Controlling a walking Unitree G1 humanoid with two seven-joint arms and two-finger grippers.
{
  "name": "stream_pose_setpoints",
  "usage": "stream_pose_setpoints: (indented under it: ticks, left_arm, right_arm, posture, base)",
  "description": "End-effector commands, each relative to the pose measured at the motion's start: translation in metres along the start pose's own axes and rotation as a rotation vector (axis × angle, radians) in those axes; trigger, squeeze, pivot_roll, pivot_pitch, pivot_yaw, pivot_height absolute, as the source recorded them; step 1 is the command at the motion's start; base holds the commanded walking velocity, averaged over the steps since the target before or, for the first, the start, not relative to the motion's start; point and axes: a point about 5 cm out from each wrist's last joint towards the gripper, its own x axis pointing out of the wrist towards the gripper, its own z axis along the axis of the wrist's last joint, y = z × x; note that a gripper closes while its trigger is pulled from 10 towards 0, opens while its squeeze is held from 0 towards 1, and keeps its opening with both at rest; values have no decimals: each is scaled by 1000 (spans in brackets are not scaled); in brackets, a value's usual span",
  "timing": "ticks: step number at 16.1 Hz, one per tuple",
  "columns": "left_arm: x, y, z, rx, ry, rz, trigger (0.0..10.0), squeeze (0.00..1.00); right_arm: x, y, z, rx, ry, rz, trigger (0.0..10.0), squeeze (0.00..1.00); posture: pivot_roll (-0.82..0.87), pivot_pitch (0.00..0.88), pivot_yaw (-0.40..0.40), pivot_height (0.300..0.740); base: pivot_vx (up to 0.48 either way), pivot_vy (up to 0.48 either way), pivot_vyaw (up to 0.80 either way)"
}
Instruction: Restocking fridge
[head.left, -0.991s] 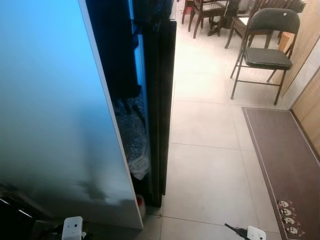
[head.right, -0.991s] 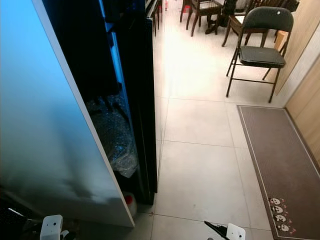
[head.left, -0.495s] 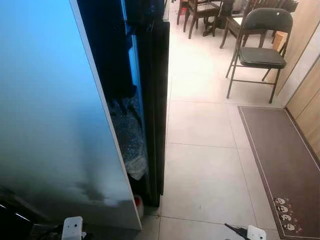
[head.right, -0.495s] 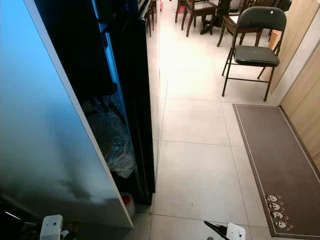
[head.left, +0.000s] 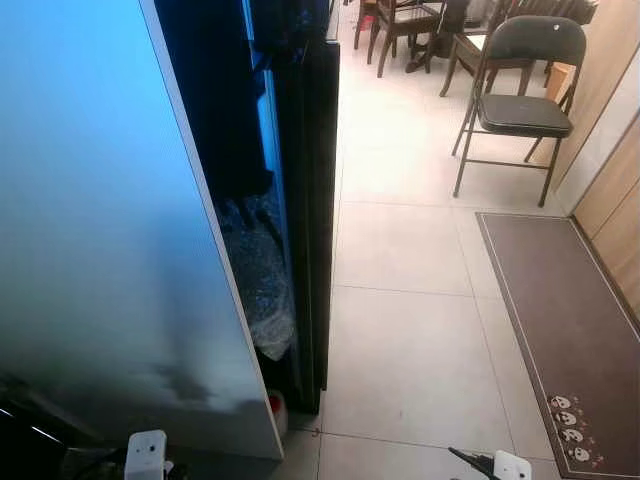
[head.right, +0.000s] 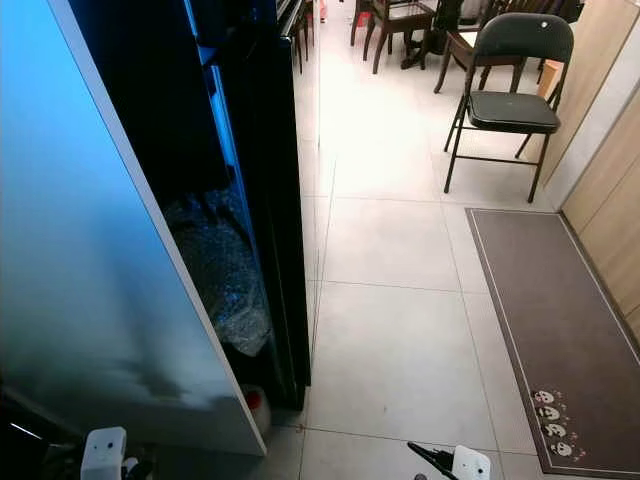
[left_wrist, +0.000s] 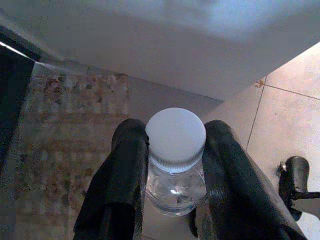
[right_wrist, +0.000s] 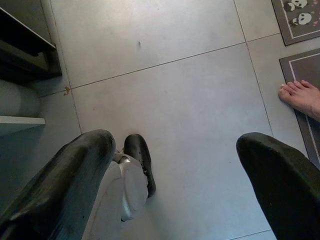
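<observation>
while the left tool (left_wrist: 172, 165) grips a bottle (left_wrist: 175, 150), the right tool (right_wrist: 185, 185) hangs open.

— What does the left gripper (left_wrist: 175, 165) hold?
— A clear bottle (left_wrist: 175, 187) with a white cap (left_wrist: 175, 136), clamped between the two black fingers (left_wrist: 125, 180), which press its neck from both sides.
— And beyond the fingertips?
— A pale panel (left_wrist: 165, 45) above tiled floor (left_wrist: 290, 120); a patterned mat (left_wrist: 65, 145) lies beside the fingers.
</observation>
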Motion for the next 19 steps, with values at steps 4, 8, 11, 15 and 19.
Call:
stream_pose_setpoints:
  ticks: [4,8,11,15,19]
  left_arm:
    - [0,0,-1,3,8,3,10000,0]
    - [0,0,-1,2,6,3,10000,0]
    - [0,0,-1,1,6,3,10000,0]
    - [0,0,0,6,1,0,10000,0]
    - [0,0,0,1,-7,-4,10000,0]
  right_arm:
    - [0,-1,-2,-18,12,8,10000,0]
    - [0,-2,-2,-5,9,2,10000,0]
    - [0,-2,-2,1,8,-5,10000,0]
    - [0,-2,-2,5,8,-7,10000,0]
    - [-1,-2,-2,5,8,-7,10000,0]
  posture:
    - [-6,0,27,740]
    - [-5,0,28,740]
    - [-6,0,27,740]
    - [-6,0,29,740]
    - [-4,0,28,740]
  base:
    - [0,234,0]
    - [0,352,0]
    - [0,341,0]
    - [0,158,0]
    - [0,0,0]
